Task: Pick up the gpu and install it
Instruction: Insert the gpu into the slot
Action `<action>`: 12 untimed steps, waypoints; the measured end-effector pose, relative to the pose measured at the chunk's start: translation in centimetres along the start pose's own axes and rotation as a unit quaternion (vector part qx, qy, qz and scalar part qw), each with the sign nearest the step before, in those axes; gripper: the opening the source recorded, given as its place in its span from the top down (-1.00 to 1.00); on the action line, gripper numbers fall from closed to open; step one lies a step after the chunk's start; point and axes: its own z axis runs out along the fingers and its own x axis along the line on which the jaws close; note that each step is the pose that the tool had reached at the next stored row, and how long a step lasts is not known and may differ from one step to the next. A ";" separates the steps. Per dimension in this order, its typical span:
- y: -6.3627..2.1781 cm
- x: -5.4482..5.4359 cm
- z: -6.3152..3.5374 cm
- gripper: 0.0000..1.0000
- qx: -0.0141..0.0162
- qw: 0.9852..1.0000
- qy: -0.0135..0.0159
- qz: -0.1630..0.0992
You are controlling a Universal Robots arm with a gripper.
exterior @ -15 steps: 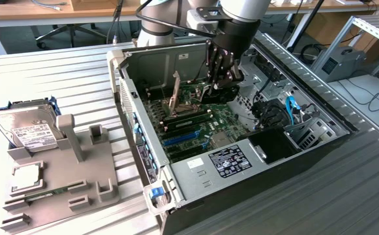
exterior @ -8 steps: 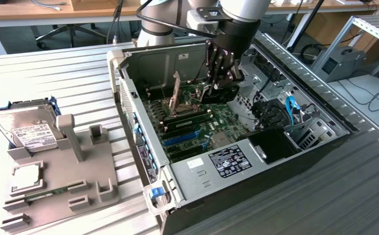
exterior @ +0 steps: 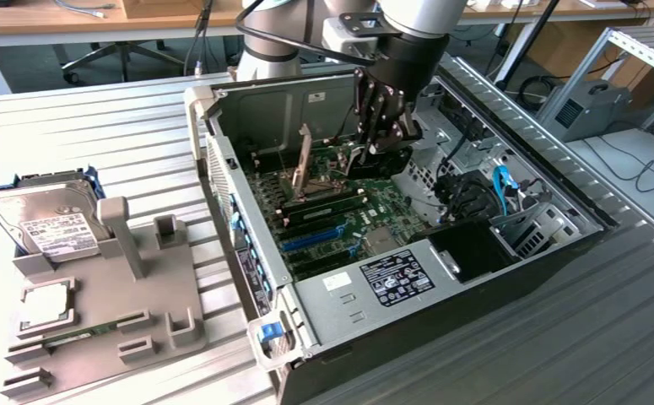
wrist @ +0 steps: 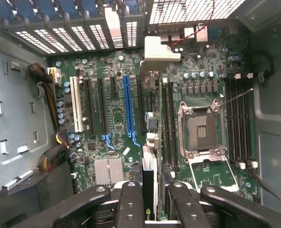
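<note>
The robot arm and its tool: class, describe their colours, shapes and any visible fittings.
The arm is a rounded tube in light silver-grey, with a pale grey joint housing. Its wrist section is a black cylinder. The tool is black, built of jointed, linked fingers studded with round silver screw heads.

Bright, even room light from above in the exterior view. Soft shadows inside the computer case (exterior: 417,219). Pale glare on the ribbed metal table (exterior: 101,143). Dimmer in the wrist view, with white glow through the case's vent grille (wrist: 192,9). Dark, slightly blurry fingers (wrist: 131,209) up close. Motherboard (wrist: 117,118) sharp.
</note>
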 end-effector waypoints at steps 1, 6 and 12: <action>0.00 0.0 0.00 0.48 0.000 1.000 0.000 -0.001; 0.00 0.0 0.00 0.48 0.000 1.000 0.000 -0.006; 0.00 0.0 0.01 0.48 0.000 1.000 0.000 -0.013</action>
